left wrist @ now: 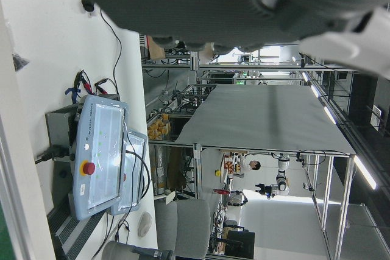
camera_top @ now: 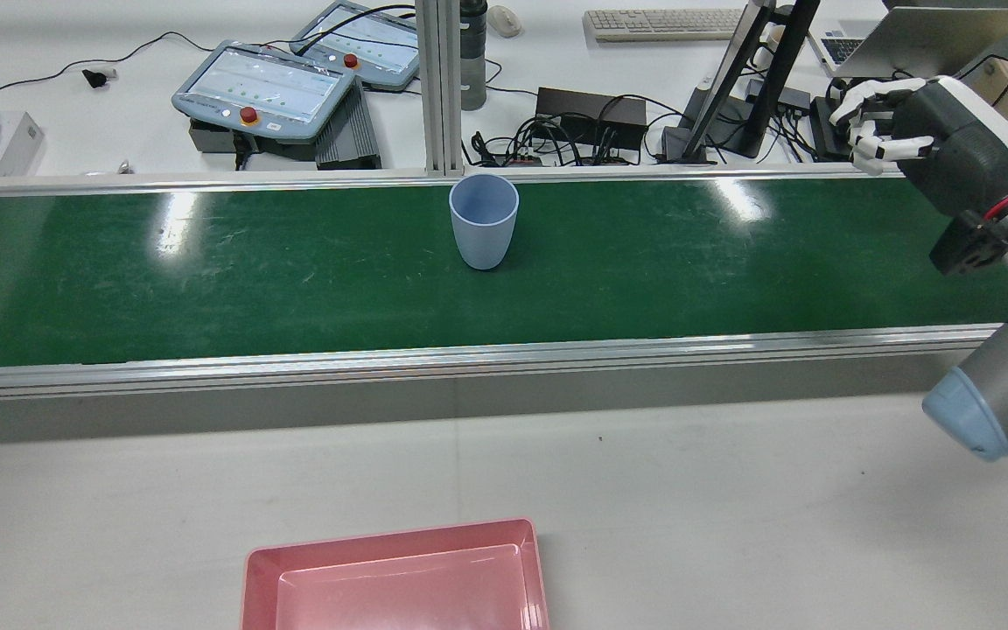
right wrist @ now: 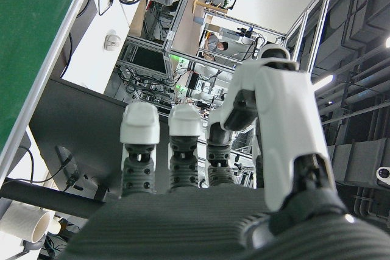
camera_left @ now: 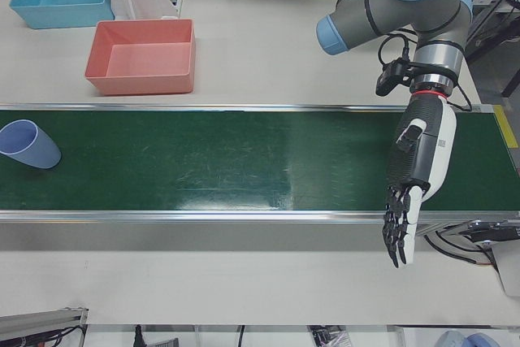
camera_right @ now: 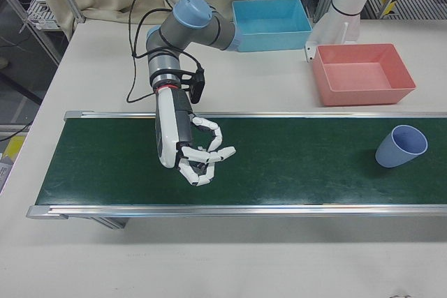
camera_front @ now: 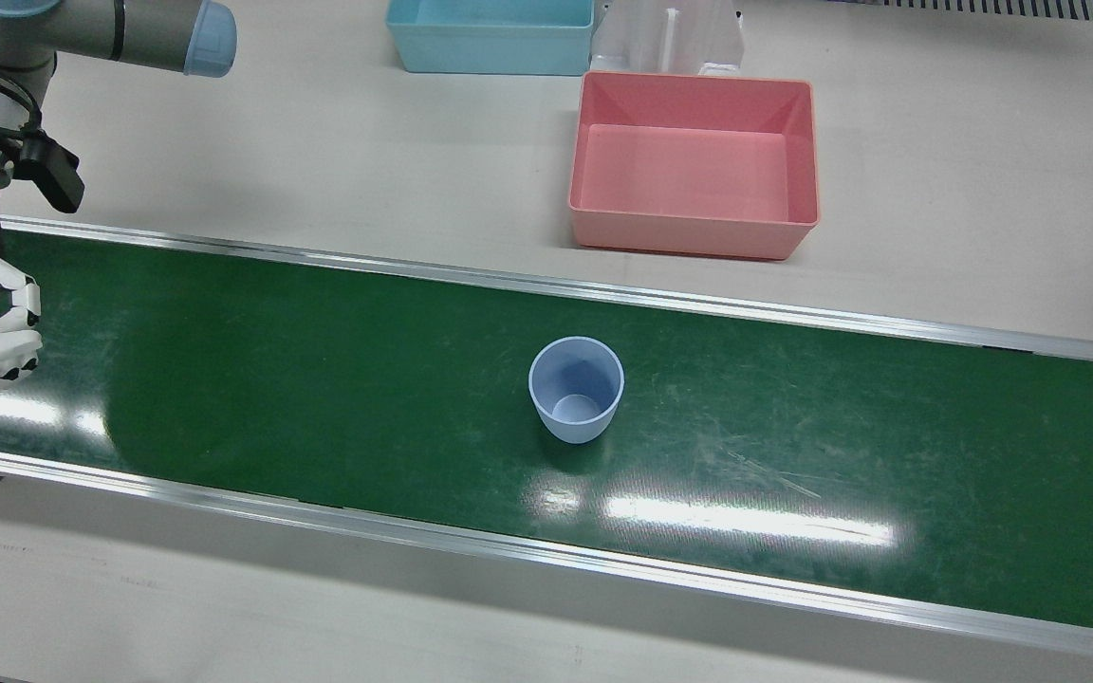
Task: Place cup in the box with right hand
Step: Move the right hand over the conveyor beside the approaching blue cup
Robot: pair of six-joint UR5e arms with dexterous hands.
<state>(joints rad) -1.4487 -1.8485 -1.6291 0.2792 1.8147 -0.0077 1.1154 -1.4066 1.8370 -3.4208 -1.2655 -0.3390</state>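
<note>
1. Your cup (camera_front: 576,389) stands upright and empty on the green belt (camera_front: 319,379), mouth up, with nothing touching it.
2. The pink box (camera_front: 694,177) sits off the belt on the pale table, on the robot's side of the cup and just beside it along the belt; it is empty. The rear view cuts off its near part.
3. A blue box (camera_front: 490,36) lies beyond the pink box, cropped by the top edge of the front view.
4. Your right hand (camera_right: 199,151) hangs over the belt, well apart from the cup. Its fingers (right wrist: 140,129) are curled but spread, and they clasp nothing. The front view shows only part of it at the frame's edge.
5. Your left hand (camera_left: 410,193) hangs at the far end of the belt from the cup, fingers straight, pointing out nearly level, holding nothing. Its own camera shows a blur of the hand across the top and the room beyond.
</note>
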